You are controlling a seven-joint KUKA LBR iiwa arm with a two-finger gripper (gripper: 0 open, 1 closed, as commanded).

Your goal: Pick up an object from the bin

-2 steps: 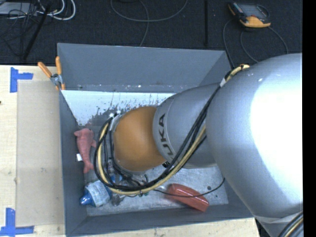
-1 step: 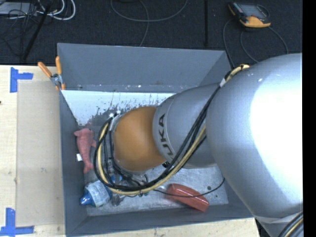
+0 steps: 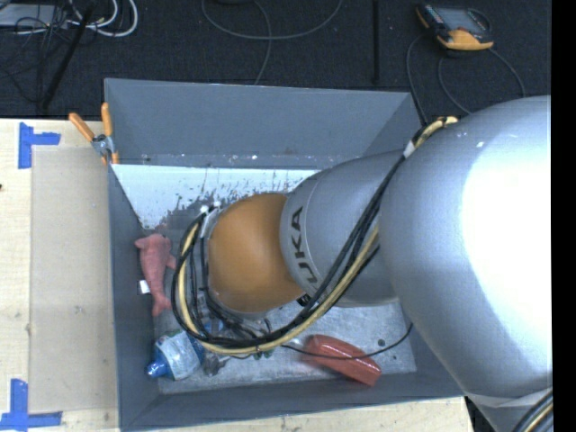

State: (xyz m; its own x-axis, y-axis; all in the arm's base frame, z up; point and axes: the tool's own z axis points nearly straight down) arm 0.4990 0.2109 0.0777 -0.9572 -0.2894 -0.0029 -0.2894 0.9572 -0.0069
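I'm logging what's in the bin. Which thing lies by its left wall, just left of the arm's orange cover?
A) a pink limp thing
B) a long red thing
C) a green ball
A: the pink limp thing lies along the left wall of the bin, beside the orange cover; the long red thing lies at the view's lower right.

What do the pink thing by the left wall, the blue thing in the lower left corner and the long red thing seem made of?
The pink thing looks like soft cloth: matte, limp, folded. The blue thing seems thin plastic, perhaps a crushed bottle: glossy, crinkled. The red thing looks like smooth plastic or rubber, with a dull sheen.
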